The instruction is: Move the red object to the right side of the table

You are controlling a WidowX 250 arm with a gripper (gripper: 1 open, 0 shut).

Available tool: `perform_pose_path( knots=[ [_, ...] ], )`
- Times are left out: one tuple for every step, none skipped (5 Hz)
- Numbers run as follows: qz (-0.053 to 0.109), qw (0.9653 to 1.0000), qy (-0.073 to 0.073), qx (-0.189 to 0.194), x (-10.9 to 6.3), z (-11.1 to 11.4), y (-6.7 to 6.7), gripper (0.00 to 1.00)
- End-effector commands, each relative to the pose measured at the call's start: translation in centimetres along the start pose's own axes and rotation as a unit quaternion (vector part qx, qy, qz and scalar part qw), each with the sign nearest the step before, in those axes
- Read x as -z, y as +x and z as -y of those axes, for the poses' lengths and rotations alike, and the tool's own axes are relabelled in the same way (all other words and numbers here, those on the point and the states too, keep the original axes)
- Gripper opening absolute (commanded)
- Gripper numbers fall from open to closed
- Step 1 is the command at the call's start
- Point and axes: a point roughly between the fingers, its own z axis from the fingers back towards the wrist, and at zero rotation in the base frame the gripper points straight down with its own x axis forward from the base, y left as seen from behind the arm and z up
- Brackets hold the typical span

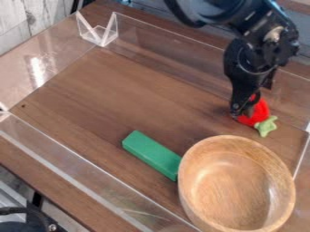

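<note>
We see the black gripper (246, 111) jaws closed on the small red toy strawberry (256, 113) resting on the dark wood table (109, 100); placement looks nearly done, only release and retreat left.

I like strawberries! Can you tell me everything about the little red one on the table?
The red toy strawberry is small, rounded and soft like plush, with a light green leafy cap pointing toward the right wall. It sits on the dark wooden table near its right edge, just above the wooden bowl. The black gripper is right against it.
</note>
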Motion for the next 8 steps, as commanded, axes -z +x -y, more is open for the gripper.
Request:
perform_pose_path(
  knots=[
    [-0.001,0.9995,-0.03,0.007,-1.9,2.8,0.9,1.0],
    [-0.003,0.9994,-0.033,0.005,-2.8,3.2,0.5,1.0],
    [-0.003,0.9994,-0.032,0.007,-3.1,3.3,-0.4,1.0],
    [-0.003,0.9994,-0.033,0.009,-3.5,3.2,-1.5,1.0],
    [0.006,0.9995,-0.032,-0.003,-3.2,3.9,-2.9,1.0],
    [0.013,0.9994,-0.029,-0.017,-2.8,3.6,-4.2,1.0],
    [0.007,0.9997,-0.022,-0.006,-2.2,3.3,-4.2,1.0],
    [0.002,0.9999,-0.014,0.003,-1.8,3.1,-4.1,1.0]
  ],
)
